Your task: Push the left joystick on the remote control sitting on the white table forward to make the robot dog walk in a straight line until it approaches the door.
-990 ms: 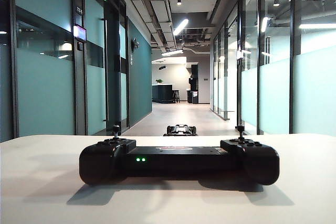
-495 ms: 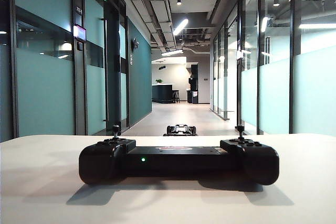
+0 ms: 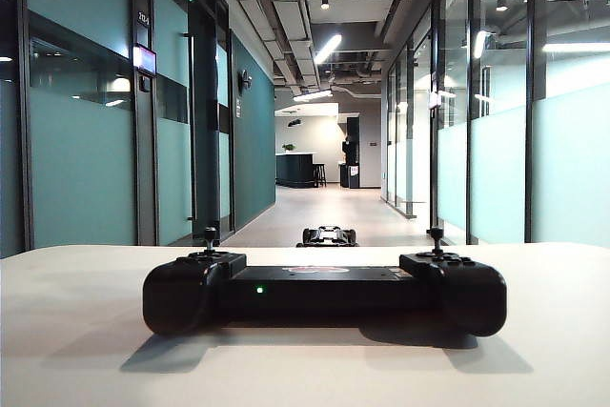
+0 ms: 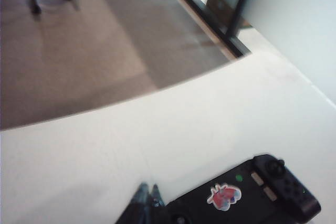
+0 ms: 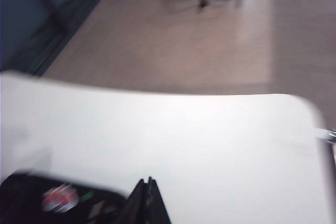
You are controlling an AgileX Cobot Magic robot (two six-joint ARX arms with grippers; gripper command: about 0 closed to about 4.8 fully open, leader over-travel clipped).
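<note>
1. Hovering over the controller's left end: left gripper [image 4: 148, 195], jaws pressed together on nothing, tips well above the white bench [image 3: 57, 331].
2. Standing upright on the black remote control [image 3: 324, 293]: left joystick [image 3: 211, 235], thin, stiff, likely springy; needing a light push at its cap.
3. Waiting on the corridor floor beyond: robot dog [image 3: 329, 235].
4. Hanging near the other end: right gripper [image 5: 148, 195], jaws closed, empty.
5. Showing no containers.
</note>
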